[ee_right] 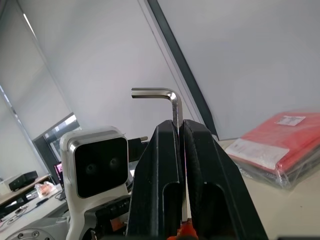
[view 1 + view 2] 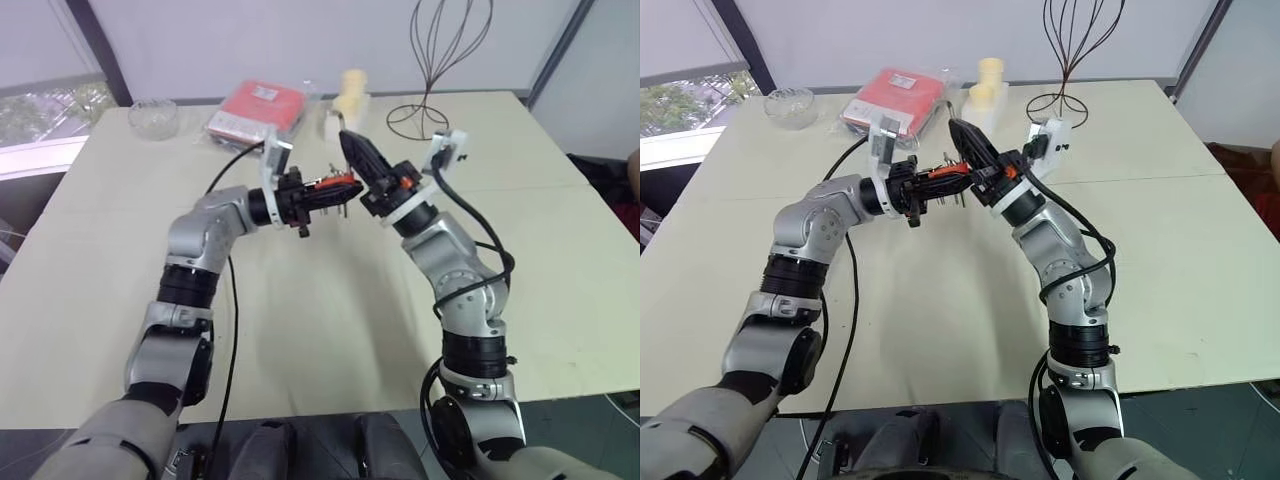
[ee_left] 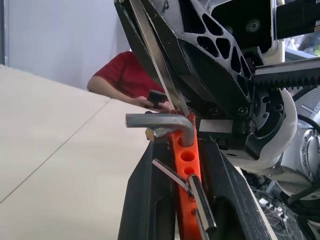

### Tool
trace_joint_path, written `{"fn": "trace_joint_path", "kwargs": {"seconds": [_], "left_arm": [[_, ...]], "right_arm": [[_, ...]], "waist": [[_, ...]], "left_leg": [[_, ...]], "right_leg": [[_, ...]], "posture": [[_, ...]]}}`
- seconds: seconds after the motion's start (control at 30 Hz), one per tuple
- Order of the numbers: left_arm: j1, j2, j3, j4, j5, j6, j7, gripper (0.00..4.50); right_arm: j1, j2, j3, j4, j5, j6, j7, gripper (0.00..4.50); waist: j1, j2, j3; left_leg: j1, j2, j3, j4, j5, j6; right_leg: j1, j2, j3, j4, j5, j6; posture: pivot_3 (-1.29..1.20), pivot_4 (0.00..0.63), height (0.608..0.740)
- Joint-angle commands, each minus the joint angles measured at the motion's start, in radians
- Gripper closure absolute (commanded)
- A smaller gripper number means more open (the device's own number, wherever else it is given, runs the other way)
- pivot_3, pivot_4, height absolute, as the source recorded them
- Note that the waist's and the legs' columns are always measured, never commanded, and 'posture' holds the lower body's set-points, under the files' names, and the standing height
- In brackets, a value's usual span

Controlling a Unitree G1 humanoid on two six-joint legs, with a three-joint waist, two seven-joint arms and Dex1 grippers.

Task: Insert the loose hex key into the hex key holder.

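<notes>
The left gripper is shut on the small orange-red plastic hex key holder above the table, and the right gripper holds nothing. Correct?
No. The right gripper is shut on the thin L-shaped grey metal hex key, as the right wrist view shows. The left gripper does grip the orange-red holder.

You could read no text anywhere. The red packet (image 2: 892,96) at the far left of the table (image 2: 1160,230) carried a white label (image 1: 289,120), but its print was too small for you to make out.

Beige table (image 2: 300,330): glass bowl (image 2: 152,116), red packet (image 2: 258,108), wire stand (image 2: 430,95).
</notes>
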Motion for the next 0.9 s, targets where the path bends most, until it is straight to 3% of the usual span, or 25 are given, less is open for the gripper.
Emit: {"fn": "trace_joint_path", "kwargs": {"seconds": [0.03, 0.7, 0.9], "left_arm": [[-0.020, 0.013, 0.034, -0.072, -0.038, -0.014, -0.011, 4.50], [-0.050, 0.009, 0.064, -0.007, -0.038, -0.034, 0.029, 4.50], [-0.036, 0.039, -0.007, 0.013, 0.059, -0.131, -0.029, 4.50]], "right_arm": [[0.011, -0.011, -0.006, 0.018, -0.008, -0.006, -0.007, 4.45], [0.044, -0.071, 0.031, 0.004, -0.025, -0.016, 0.044, 4.45], [0.052, -0.100, 0.051, 0.005, -0.031, -0.010, 0.074, 4.45]], "waist": [[0.000, 0.000, 0.000], [0.000, 0.000, 0.000], [0.001, 0.000, 0.000]], "left_leg": [[0.000, 0.000, 0.000, 0.000, 0.000, 0.000], [0.000, 0.000, 0.000, 0.000, 0.000, 0.000], [0.000, 0.000, 0.000, 0.000, 0.000, 0.000]], "right_leg": [[0.000, 0.000, 0.000, 0.000, 0.000, 0.000], [0.000, 0.000, 0.000, 0.000, 0.000, 0.000], [0.000, 0.000, 0.000, 0.000, 0.000, 0.000]], "posture": [[0.00, 0.150, 0.740], [0.00, 0.150, 0.740], [0.00, 0.150, 0.740]]}}
